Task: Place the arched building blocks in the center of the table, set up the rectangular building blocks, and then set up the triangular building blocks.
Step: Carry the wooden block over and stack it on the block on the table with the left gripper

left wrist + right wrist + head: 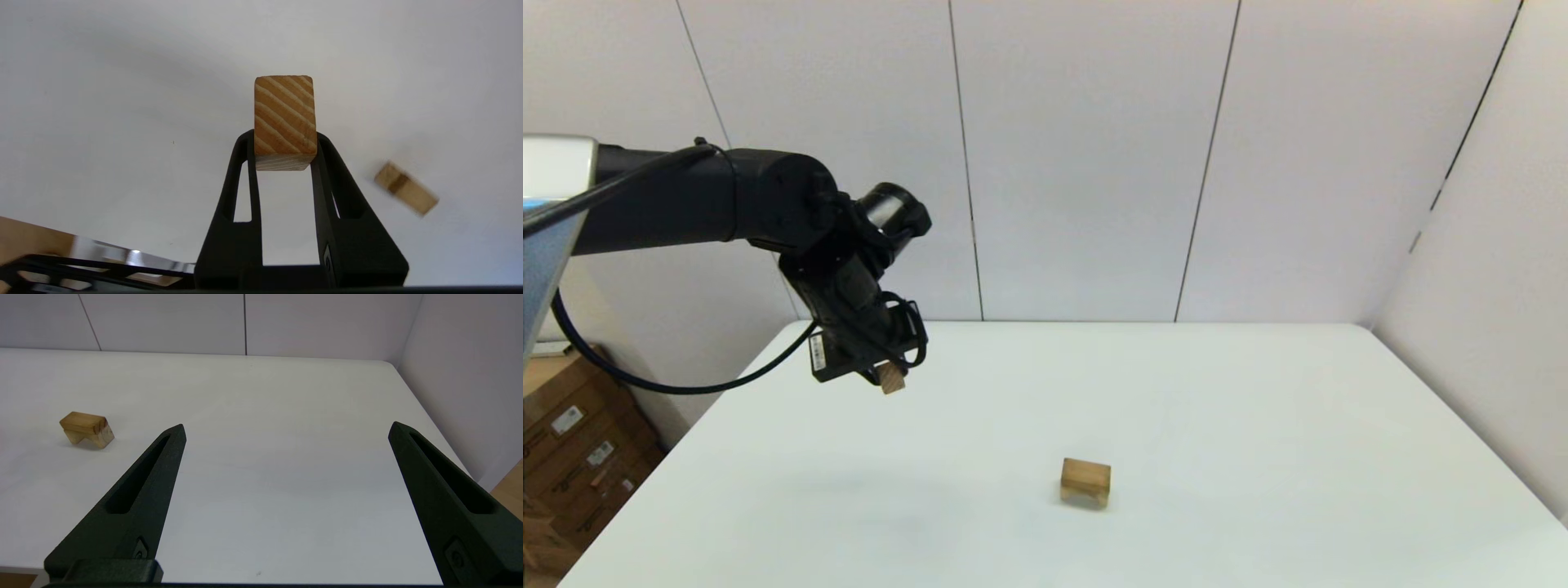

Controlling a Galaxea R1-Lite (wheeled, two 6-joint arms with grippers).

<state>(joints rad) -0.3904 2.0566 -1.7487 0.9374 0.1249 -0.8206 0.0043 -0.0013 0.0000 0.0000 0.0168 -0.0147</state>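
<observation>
The arched building block [1086,482] stands on its two legs near the middle of the white table [1258,392]; it also shows in the left wrist view [406,194] and the right wrist view [87,428]. My left gripper [886,380] hangs well above the table's far left part, shut on a plain solid light-wood block [284,118], the rectangular building block, which sticks out past the fingertips [322,143]. My right gripper [286,426] is open and empty, well above the table's right side, outside the head view. The triangular building block is out of view.
Cardboard boxes [572,457] sit on the floor beyond the table's left edge. Panelled walls close off the back [1094,163] and the right side [461,375]. The table's rounded far right corner [388,363] lies ahead of the right gripper.
</observation>
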